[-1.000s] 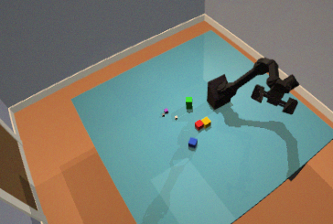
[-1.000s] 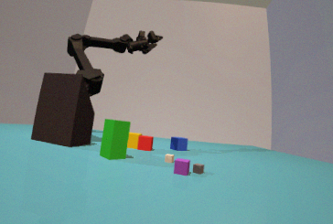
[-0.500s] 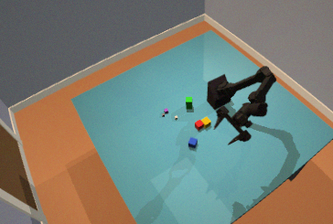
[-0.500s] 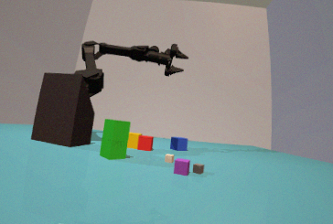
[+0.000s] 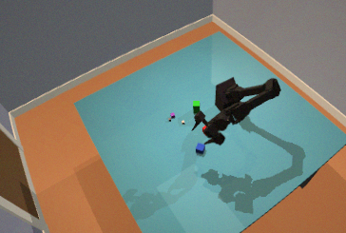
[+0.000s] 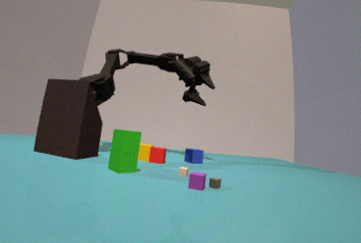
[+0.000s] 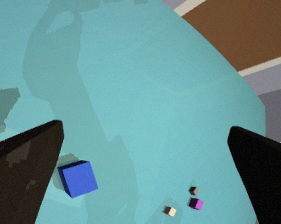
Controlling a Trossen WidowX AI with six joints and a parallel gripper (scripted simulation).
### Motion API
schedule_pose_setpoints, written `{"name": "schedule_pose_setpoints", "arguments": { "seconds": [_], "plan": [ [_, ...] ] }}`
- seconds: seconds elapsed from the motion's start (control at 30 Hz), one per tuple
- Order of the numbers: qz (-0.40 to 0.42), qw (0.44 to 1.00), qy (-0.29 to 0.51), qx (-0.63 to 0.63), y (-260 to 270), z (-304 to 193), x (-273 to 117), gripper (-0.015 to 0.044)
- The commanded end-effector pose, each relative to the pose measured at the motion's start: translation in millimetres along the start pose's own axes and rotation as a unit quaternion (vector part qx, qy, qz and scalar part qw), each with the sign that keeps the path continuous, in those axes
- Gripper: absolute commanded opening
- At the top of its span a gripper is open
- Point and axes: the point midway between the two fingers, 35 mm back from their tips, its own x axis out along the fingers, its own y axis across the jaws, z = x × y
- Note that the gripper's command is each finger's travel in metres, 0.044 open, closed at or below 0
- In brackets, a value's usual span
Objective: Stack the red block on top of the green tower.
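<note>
The red block (image 5: 204,128) (image 6: 158,155) lies on the mat beside a yellow block (image 6: 146,153). In the top view the arm covers most of the red block and hides the yellow one. The green tower (image 5: 197,106) (image 6: 124,151) stands upright with nothing on top. My gripper (image 5: 200,136) (image 6: 209,96) (image 7: 149,132) is open and empty, high above the mat. In the exterior view it hangs well above and to the right of the red block. The red block and the tower are outside the wrist view.
A blue block (image 5: 201,148) (image 6: 193,156) (image 7: 80,179) lies apart from the red one. Small purple (image 5: 173,115) (image 6: 196,181) (image 7: 196,204), beige (image 5: 182,122) (image 6: 183,172) (image 7: 170,211) and brown (image 5: 170,120) (image 6: 214,182) (image 7: 193,190) cubes lie near each other. The arm's dark base (image 6: 69,120) stands behind the tower.
</note>
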Motion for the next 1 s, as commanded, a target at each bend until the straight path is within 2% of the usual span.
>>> {"name": "schedule_pose_setpoints", "arguments": {
  "seconds": [0.0, 0.17, 0.33, 0.77, 0.97],
  "plan": [
    [0.042, 0.99, 0.13, 0.03, -18, -69, 27, 0.044],
    [0.111, 0.956, 0.255, 0.094, -31, -148, 34, 0.044],
    [0.194, 0.906, 0.329, 0.185, -27, -207, 22, 0.044],
    [0.206, 0.898, 0.335, 0.199, -23, -207, 20, 0.044],
    [0.205, 0.898, 0.335, 0.199, -13, -218, 38, 0.044]
  ]
}}
